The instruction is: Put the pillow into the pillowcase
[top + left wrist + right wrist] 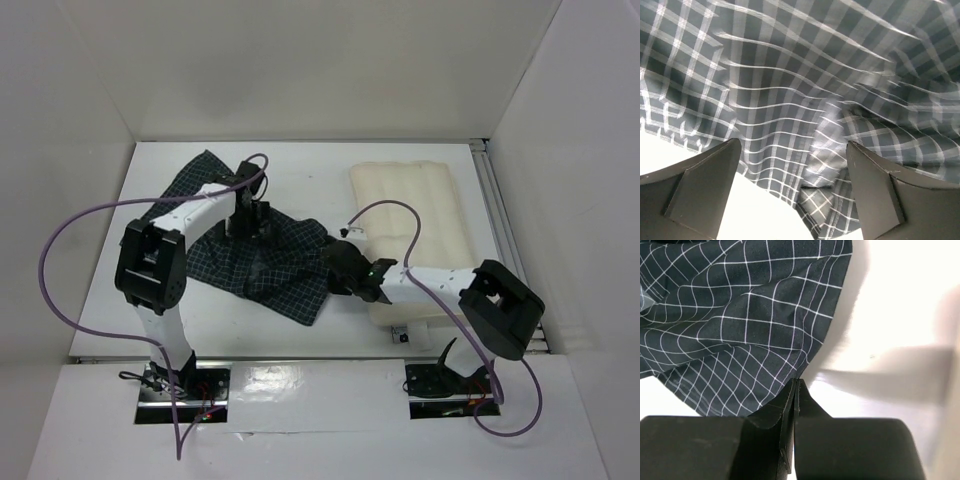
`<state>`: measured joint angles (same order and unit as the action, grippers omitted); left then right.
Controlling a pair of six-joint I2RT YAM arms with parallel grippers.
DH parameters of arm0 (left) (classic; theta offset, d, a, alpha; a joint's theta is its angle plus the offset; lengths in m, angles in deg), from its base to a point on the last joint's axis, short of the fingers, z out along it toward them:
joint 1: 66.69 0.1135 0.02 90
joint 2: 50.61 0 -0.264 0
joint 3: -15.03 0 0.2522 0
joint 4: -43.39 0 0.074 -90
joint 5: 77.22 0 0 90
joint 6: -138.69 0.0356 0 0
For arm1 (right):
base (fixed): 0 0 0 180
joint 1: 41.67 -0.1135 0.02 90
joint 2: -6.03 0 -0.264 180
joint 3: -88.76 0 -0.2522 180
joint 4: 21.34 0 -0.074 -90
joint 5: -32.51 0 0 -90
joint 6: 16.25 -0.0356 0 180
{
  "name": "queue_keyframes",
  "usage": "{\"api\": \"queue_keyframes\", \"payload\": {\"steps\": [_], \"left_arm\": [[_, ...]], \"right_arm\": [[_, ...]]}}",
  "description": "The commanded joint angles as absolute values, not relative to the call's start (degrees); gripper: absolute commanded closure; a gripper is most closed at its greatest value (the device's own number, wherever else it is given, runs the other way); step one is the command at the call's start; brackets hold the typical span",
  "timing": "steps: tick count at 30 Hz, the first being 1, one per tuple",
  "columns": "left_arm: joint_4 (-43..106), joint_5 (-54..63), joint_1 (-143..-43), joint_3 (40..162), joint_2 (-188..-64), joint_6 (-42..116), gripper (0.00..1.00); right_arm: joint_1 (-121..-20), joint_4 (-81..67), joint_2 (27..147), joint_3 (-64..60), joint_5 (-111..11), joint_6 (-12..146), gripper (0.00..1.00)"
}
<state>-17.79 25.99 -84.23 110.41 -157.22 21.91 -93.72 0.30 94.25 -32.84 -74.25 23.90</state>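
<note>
The pillowcase point(265, 260), dark with a thin white check, lies crumpled on the table at centre left. The cream pillow point(410, 215) lies flat to its right, its near end under my right arm. My left gripper point(247, 222) hovers over the pillowcase's middle. In the left wrist view it point(792, 145) stands wide open, with wrinkled pillowcase point(805, 85) below and nothing pinched. My right gripper point(340, 262) is at the pillowcase's right edge. In the right wrist view its jaws point(797, 381) are pressed together, pinching the pillowcase point(740, 325) at its hem.
White enclosure walls stand on the left, back and right. A metal rail point(497, 205) runs along the table's right edge beside the pillow. Purple cables point(60, 235) loop off both arms. Bare white table point(300, 170) shows between pillowcase and pillow.
</note>
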Motion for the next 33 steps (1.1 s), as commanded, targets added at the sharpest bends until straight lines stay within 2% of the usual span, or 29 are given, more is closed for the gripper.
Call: {"api": "queue_keyframes", "payload": {"steps": [1, 3, 7, 11, 13, 17, 18, 21, 22, 33], "left_arm": [[-13.8, 20.3, -88.0, 110.0, -155.6, 23.0, 0.0], [-14.3, 26.6, -89.4, 111.8, -157.7, 21.4, 0.0], [-16.9, 32.4, -89.4, 117.5, -163.8, 18.4, 0.13], [-18.0, 34.3, -88.2, 119.7, -167.9, 16.5, 0.17], [-18.0, 34.3, -87.4, 120.4, -169.6, 16.5, 0.24], [-18.0, 34.3, -86.8, 122.9, -170.8, 16.5, 0.45], [-18.0, 34.3, -86.8, 122.9, -170.2, 17.0, 0.59], [-19.7, 34.5, -86.8, 123.4, -167.1, 17.0, 0.84], [-19.7, 34.5, -86.8, 122.9, -165.9, 17.1, 1.0], [-24.3, 24.7, -85.8, 116.3, -152.1, 18.1, 1.0]], "right_arm": [[-92.8, 4.4, 92.4, -32.8, -74.3, 28.8, 1.0], [-92.8, 6.1, 92.4, -32.7, -74.3, 30.1, 1.0], [-93.3, 7.4, 91.6, -33.3, -74.8, 30.2, 1.0], [-93.3, 7.4, 89.7, -34.3, -75.4, 30.2, 1.0], [-93.3, 7.4, 89.7, -35.0, -75.4, 29.5, 1.0], [-93.3, 8.0, 88.6, -35.6, -75.9, 28.9, 1.0], [-93.3, 8.0, 88.6, -35.6, -75.9, 28.9, 1.0], [-93.3, 8.0, 88.6, -35.6, -75.9, 28.9, 1.0], [-93.3, 8.5, 88.6, -35.6, -75.9, 28.9, 1.0], [-93.3, 12.4, 87.5, -32.8, -77.2, 31.8, 1.0]]}}
